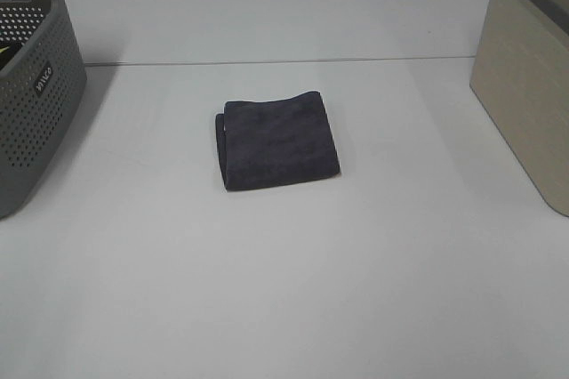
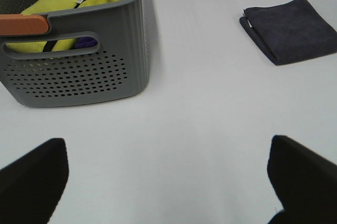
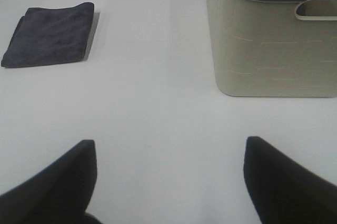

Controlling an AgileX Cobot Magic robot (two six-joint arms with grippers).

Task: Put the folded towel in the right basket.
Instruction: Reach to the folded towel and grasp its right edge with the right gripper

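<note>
A dark grey folded towel (image 1: 277, 141) lies flat at the middle of the white table; it also shows in the left wrist view (image 2: 292, 28) and in the right wrist view (image 3: 50, 33). The beige right basket (image 1: 524, 85) stands at the right edge, and the right wrist view (image 3: 274, 40) shows its side and dark rim. My left gripper (image 2: 168, 179) is open and empty, well short of the towel. My right gripper (image 3: 169, 179) is open and empty, with the towel and the basket both ahead of it. Neither gripper shows in the exterior high view.
A grey perforated basket (image 1: 31, 85) stands at the left edge; the left wrist view shows yellow and blue cloth (image 2: 63, 3) inside it. A seam (image 1: 284, 60) crosses the table behind the towel.
</note>
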